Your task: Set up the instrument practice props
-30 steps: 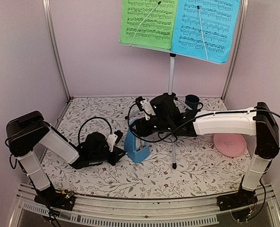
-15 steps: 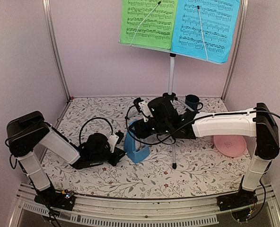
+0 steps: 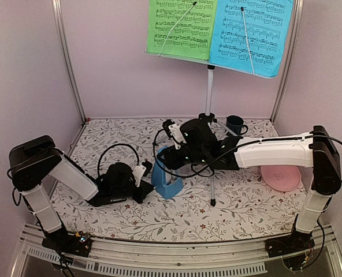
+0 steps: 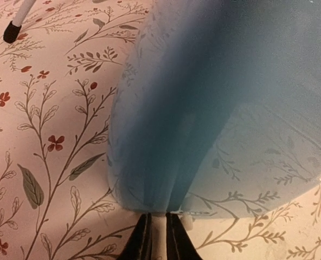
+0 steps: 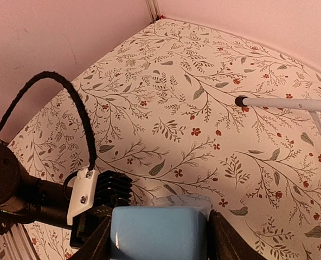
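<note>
The floral counter [image 3: 229, 214] fills the overhead shot. At its back rises the music stand [image 3: 208, 92], tripod legs splayed on the pattern. Its desk carries the green sheet [image 3: 181, 26] on the left and the blue sheet [image 3: 252, 34] on the right, a wire arm across each. Only the overhead view shows those pages; both wrist cameras look low.

The right arm stretches across in front of the stand's pole, just below the tripod hub. The pink plate [image 3: 281, 178] lies flat beside that arm's upright link.

Now the metronome [image 3: 167, 179]: it stands upright at centre-left, just left of the stand's near leg. From the right wrist, the right gripper [image 5: 158, 238] has its jaws clamped on either side of the metronome's top. A black cable [image 5: 68, 103] loops over the left arm below.

From the left wrist the metronome is a blurred blue wall. The left gripper [image 4: 159, 219] has its jaws drawn nearly together, tips at the wall's lower edge; whether they pinch it, I cannot tell.

The dark mug [image 3: 235, 123] sits behind the right arm, near the pole. Smallest of all, a black foot cap [image 4: 11, 32] shows at top left of the left wrist view.
</note>
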Robot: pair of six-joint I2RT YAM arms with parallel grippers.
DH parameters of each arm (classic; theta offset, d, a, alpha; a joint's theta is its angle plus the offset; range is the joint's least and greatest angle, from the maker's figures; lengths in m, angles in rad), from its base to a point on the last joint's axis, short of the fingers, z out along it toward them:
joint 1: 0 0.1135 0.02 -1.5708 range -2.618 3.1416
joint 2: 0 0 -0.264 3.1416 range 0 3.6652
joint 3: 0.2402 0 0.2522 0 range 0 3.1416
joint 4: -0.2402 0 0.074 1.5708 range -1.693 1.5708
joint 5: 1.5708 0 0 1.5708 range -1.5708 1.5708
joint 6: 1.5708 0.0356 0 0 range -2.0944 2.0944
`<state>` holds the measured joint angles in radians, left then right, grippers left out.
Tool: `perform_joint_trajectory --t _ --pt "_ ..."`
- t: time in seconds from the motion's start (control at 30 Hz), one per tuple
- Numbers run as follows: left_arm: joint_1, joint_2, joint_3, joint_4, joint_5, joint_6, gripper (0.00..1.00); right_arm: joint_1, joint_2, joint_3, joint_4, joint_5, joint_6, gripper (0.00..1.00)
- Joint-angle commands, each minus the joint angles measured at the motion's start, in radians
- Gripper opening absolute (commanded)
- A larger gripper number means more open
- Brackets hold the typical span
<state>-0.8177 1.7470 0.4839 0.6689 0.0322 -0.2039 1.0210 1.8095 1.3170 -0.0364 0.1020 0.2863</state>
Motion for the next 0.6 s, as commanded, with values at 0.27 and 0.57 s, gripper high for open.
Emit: perform_joint_trajectory --t 0.27,0.57 --pt "0.077 -0.045 -0.059 0.036 0.023 0.002 0.09 0.006 0.026 -0.022 -0.024 0.01 0.006 0.42" --pt "0.031 -0.016 0.002 0.009 0.07 0.012 0.09 0.005 0.026 -0.024 -0.02 0.01 0.005 0.42"
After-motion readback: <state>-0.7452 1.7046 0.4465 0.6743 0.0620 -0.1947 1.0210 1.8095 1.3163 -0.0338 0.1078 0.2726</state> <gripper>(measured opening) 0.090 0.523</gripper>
